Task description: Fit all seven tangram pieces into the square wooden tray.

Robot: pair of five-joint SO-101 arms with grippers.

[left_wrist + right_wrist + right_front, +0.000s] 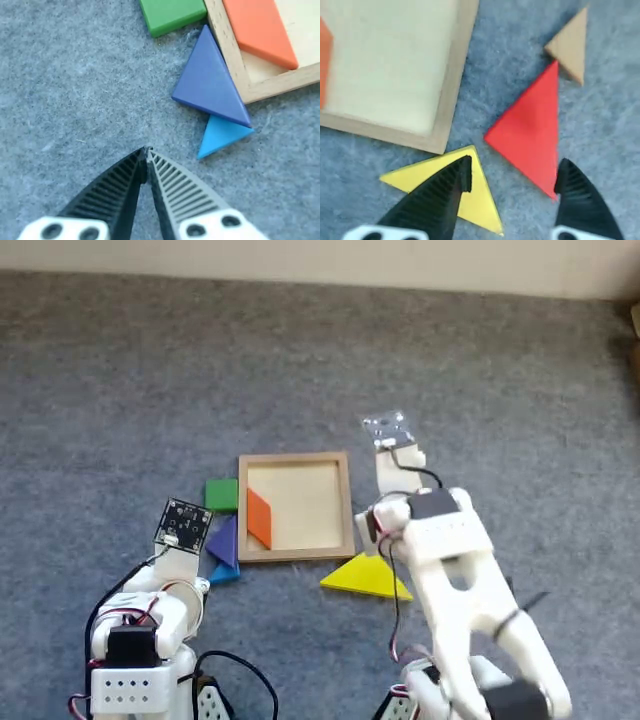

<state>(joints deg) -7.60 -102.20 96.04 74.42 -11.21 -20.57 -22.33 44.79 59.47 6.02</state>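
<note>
Orange parallelogram (258, 517) lies lengthwise along the wooden tray's (300, 555) left wall.

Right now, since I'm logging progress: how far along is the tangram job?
Done: one piece, the orange parallelogram, lies in the tray. In hand: nothing; the right claw is open above the red triangle and yellow triangle, the left claw shut and empty near the dark blue triangle. Left: those three plus the green square, light blue triangle and tan triangle, all outside on the carpet.
</note>
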